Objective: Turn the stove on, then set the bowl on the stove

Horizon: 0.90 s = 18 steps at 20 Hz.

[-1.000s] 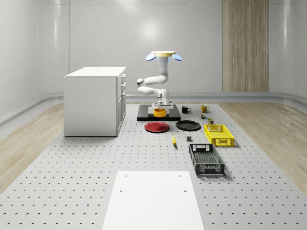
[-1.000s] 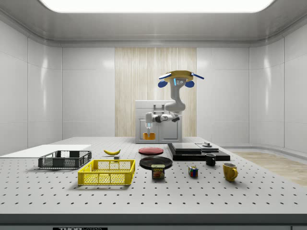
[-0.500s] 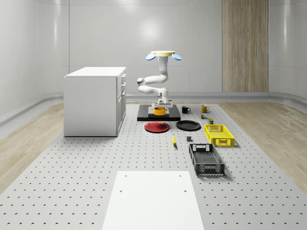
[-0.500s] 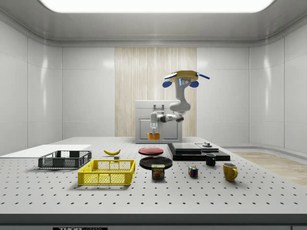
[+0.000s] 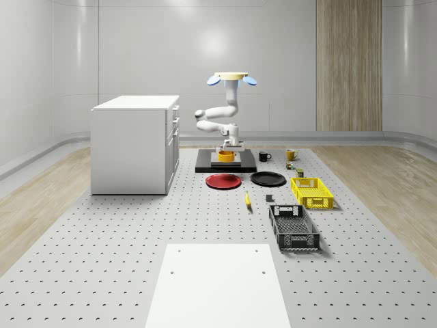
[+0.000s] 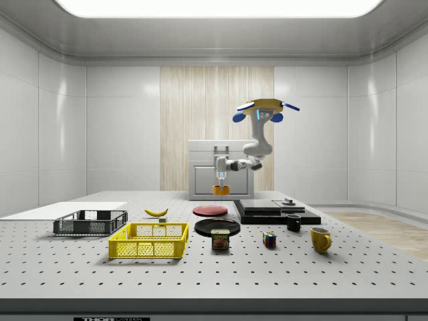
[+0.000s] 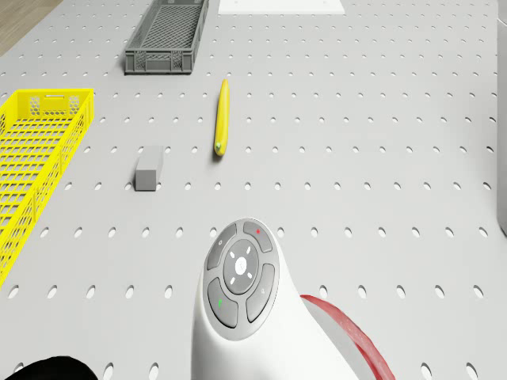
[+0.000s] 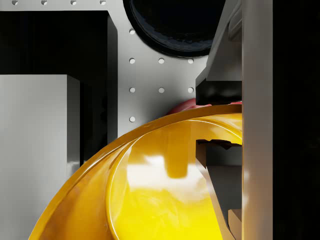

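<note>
Gripper (image 5: 228, 152): clamps one side of the orange bowl's (image 5: 227, 157) rim, one finger (image 8: 220, 85) outside the wall and the other inside, as seen in the wrist view. Hangs in the air with the bowl below it, at the stove's (image 5: 205, 167) edge that faces the plates. By the side view, sits just short of that edge rather than over the stove's middle.

Drone (image 5: 232, 77): hovers above the stove, arm bent down and forward.

Table (image 5: 102, 273): carries everything. White cabinet (image 5: 133, 143) at its far left in the whole-scene view. White sheet (image 5: 217, 283) at the near edge. Stove, flat and black, near the far edge. Gray crate (image 5: 293, 227) and yellow crate (image 5: 311, 192) toward the right edge. Red plate (image 5: 223, 181) and black plate (image 5: 268, 179) side by side, just in front of the stove. Banana (image 5: 247, 199) between the plates and the gray crate.

Cannot tell whether the stove is on.

Risks, as a judgement: a pinch on one side of the rim lets the bowl tilt or slide out if the drone sways. Lowering here could catch the bowl's base on the stove's edge and tip it. Letting go too early would drop it on the table or the red plate.
</note>
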Tool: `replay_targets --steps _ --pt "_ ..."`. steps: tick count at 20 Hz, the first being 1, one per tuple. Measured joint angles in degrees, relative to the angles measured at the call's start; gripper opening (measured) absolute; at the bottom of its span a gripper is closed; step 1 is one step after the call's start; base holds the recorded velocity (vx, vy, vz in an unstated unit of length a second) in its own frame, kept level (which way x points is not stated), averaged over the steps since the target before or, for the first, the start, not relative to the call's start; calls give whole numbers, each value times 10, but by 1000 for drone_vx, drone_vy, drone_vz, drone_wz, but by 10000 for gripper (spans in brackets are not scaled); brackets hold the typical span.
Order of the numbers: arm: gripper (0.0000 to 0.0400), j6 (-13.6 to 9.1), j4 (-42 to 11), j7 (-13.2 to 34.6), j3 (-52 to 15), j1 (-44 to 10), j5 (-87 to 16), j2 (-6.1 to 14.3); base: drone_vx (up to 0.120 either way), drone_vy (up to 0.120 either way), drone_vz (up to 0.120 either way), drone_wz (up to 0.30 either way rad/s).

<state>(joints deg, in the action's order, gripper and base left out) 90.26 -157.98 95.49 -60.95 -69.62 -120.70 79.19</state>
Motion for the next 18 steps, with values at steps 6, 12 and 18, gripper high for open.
replay_targets --steps 6,12,18 --pt "100 0 0 0 0 0 0 0 -120 -7 0 0" --pt "100 0 0 0 0 0 0 0 -120 0 0 0" --pt "100 0 0 0 0 0 0 0 -120 0 -53 0"
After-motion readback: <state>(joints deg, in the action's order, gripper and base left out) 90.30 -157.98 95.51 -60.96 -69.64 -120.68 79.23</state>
